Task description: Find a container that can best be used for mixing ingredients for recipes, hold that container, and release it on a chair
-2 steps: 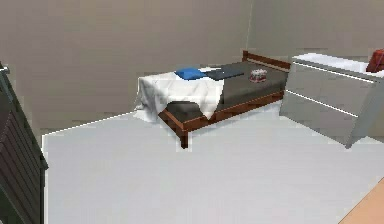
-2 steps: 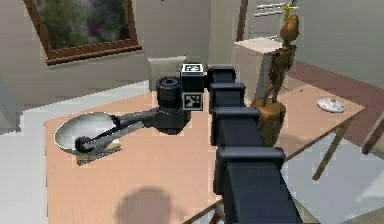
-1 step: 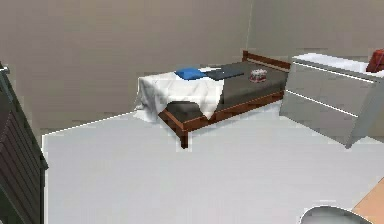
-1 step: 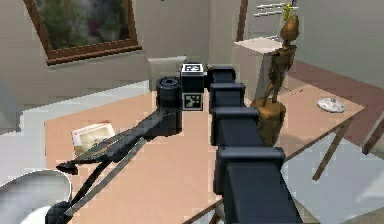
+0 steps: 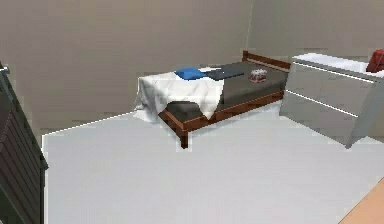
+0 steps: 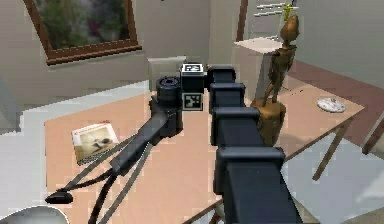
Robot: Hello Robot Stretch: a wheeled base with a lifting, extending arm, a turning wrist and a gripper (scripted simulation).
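Jaws: cannot tell how they stand. The gripper (image 6: 85, 198) slants low over the table (image 6: 180, 170), its far end toward the table's near corner. I cannot tell whether it holds anything. Just off that same corner sits a pale rounded shape (image 6: 30, 214), partly cut by the picture's edge. This is probably the mixing bowl, though too little shows to be sure. The arm (image 6: 235, 130) lies stretched across the table's middle. I judge this a reach for that shape, so the task is early, at the pick-up step, with nothing on a chair yet. On the table a printed sheet or book (image 6: 95, 140) lies flat near the near corner, and a wooden figure (image 6: 281, 70) stands upright toward the other end. A small pale dish (image 6: 330, 104) lies close to the table's end edge and looks too shallow for mixing. At the table's far edge there is a pale grey upright back (image 6: 165, 70), possibly a chair and so the likely drop spot. A framed window is set in the wall beyond the table. The tabletop is tan, smooth and hard, so a bowl nudged there would likely slide. Well apart from the table, across pale bare floor (image 5: 200, 170), stand a bed (image 5: 215, 90) with a white sheet and a white dresser (image 5: 330, 95).
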